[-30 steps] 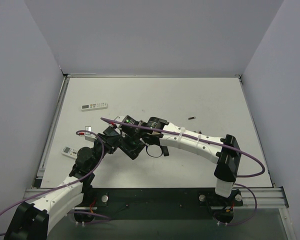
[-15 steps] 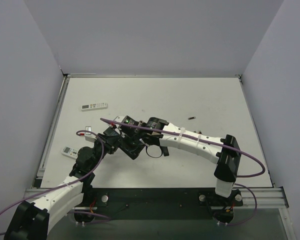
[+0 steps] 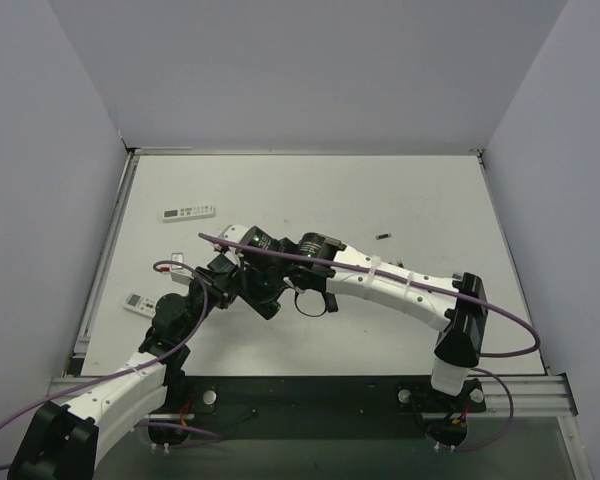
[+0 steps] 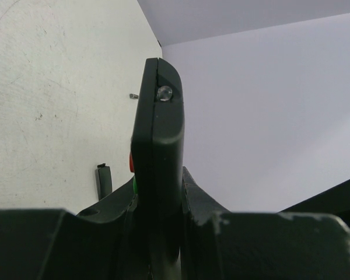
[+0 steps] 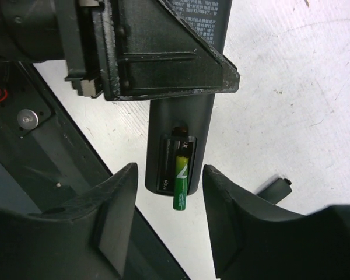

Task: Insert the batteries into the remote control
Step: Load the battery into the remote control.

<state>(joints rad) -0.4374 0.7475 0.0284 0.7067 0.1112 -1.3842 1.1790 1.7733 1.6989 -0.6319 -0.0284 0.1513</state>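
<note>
My left gripper [image 4: 160,233] is shut on the black remote control [image 4: 160,146] and holds it edge-up above the table. In the right wrist view the remote [image 5: 184,116] shows its open battery bay. A green battery [image 5: 182,178] lies in the bay's right slot, and its lower end sticks out past the remote's end. A dark cell end shows above it. My right gripper [image 5: 169,216] is open and empty, with its fingers on either side of the bay end and not touching it. In the top view both grippers [image 3: 250,282] meet left of centre and hide the remote.
The black battery cover [image 5: 274,189] lies on the table beside the remote and also shows in the left wrist view [image 4: 104,181]. A small dark cell [image 3: 383,236] lies to the right. A long white remote [image 3: 188,212] and a small white remote [image 3: 138,303] lie at the left.
The right arm has shifted slightly left and its elbow has swung outward. The left gripper still holds the remote in the same place.
</note>
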